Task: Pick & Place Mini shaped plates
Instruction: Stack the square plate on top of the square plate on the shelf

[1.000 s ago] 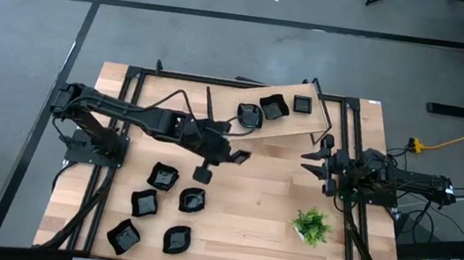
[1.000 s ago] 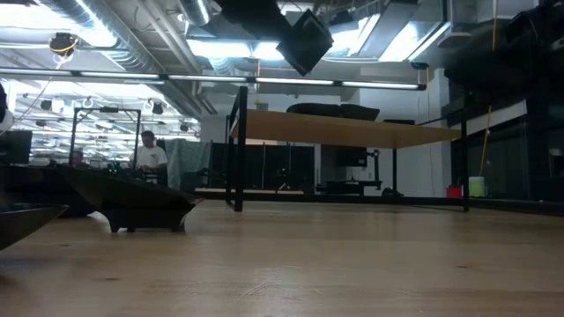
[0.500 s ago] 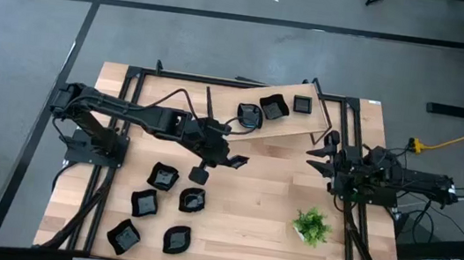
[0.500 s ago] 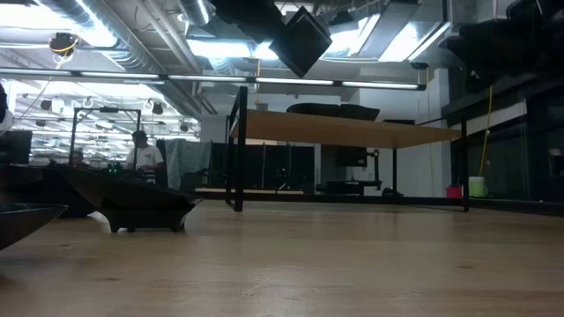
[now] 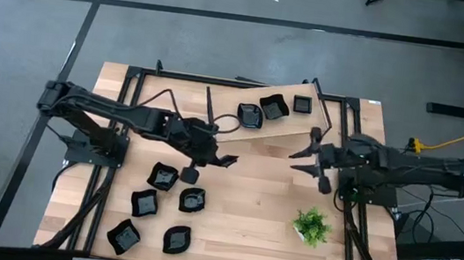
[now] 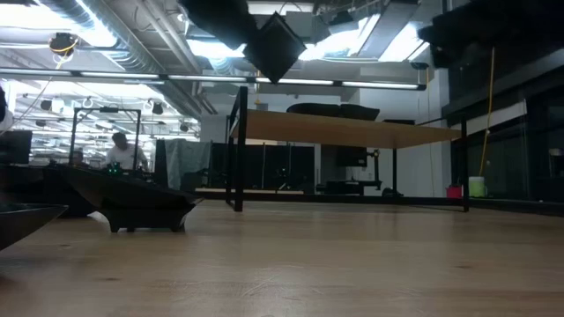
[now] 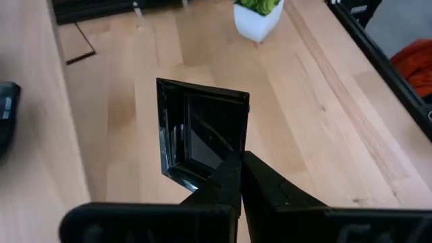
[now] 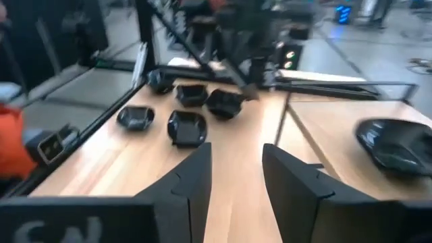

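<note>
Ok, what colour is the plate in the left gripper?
Glossy black; the square plate in the left gripper shows best in the left wrist view.

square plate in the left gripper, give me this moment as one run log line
left gripper: shut on square plate, held above table | right gripper: open, empty, over table's right side | shelf board: three plates | table front-left: five plates

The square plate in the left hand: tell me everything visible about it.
The square plate is a small glossy black dish with a raised rim and a flat recessed centre that reflects light. The left hand is shut on one corner of its rim, holding it tilted on edge in the air above the wooden table. Nothing else touches it; in the low view it hangs high and angled.
</note>
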